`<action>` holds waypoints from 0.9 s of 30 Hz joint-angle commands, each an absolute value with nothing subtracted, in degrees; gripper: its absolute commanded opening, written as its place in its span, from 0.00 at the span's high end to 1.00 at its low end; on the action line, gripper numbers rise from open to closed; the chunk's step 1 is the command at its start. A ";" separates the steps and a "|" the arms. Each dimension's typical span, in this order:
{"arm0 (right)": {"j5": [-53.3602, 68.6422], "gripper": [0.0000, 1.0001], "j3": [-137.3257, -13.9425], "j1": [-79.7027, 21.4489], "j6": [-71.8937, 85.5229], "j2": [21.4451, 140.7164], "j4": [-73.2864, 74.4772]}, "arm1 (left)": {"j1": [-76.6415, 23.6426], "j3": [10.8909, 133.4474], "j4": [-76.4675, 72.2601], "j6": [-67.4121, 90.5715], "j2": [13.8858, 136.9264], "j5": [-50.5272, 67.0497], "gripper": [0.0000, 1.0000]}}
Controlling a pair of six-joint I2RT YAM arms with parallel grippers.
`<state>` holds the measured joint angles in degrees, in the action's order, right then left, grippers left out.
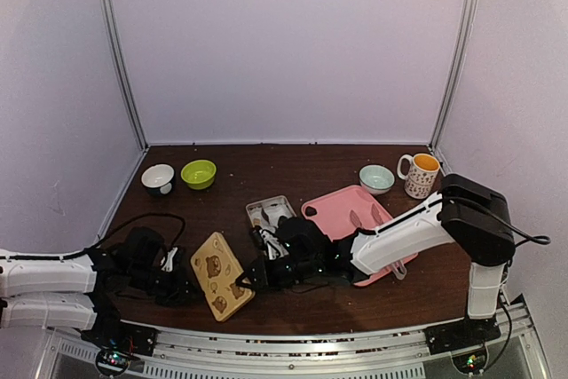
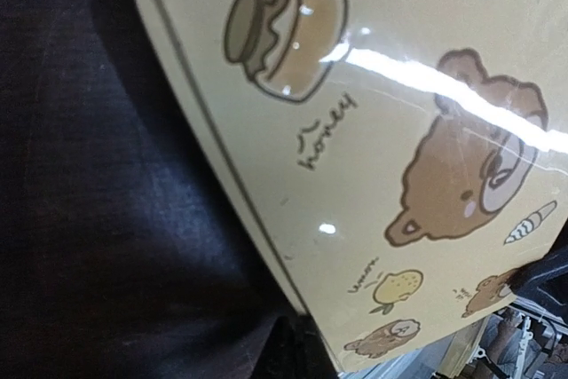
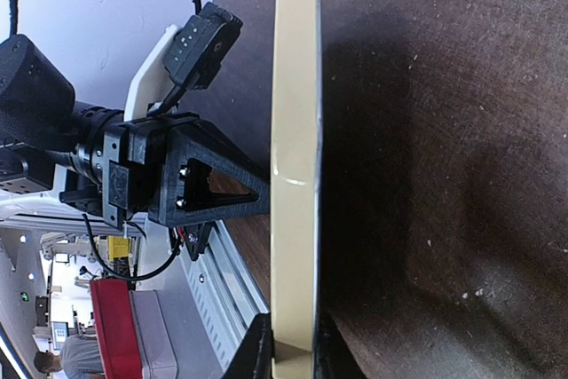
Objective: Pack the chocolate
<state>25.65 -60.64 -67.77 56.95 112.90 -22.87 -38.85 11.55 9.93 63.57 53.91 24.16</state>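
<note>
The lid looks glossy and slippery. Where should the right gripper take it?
Pinch the lid by its thin edge nearest the right gripper, coming in from that side, one finger on each face. It is a flat, thin plate, probably too broad to span across.

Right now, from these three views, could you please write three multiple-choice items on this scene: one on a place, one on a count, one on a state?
1. Where does the mug stand?
A. on the pink tray
B. at the back right, beside the pale bowl
C. between the arms' bases

2. How many bowls are on the table?
A. one
B. three
C. five

3. What is the state of the tan lid?
A. off the metal tin, its edge between the right gripper fingers
B. closing the metal tin
C. lying in the pink tray

Answers:
1 B: the top view shows it next to the pale bowl.
2 B: the white bowl, the green bowl and the pale bowl stand along the back.
3 A: the right wrist view shows a finger on each side of the lid's edge.
</note>
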 commanded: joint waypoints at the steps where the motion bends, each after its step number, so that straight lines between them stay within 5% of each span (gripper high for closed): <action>1: 23.07 0.90 -60.17 -67.71 53.51 109.25 -20.80 | -39.20 13.42 10.93 61.97 51.74 21.52 1.00; 13: 22.96 0.94 -55.39 -63.30 46.65 95.84 -14.21 | -39.04 24.95 22.40 53.55 36.79 14.55 0.47; 27: 26.29 0.98 -53.33 -57.53 49.16 92.22 -16.96 | -39.02 32.36 14.39 47.09 50.25 14.42 0.42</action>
<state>24.67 -54.68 -59.81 46.74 92.97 -11.73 -38.85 30.81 20.60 48.53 47.88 15.16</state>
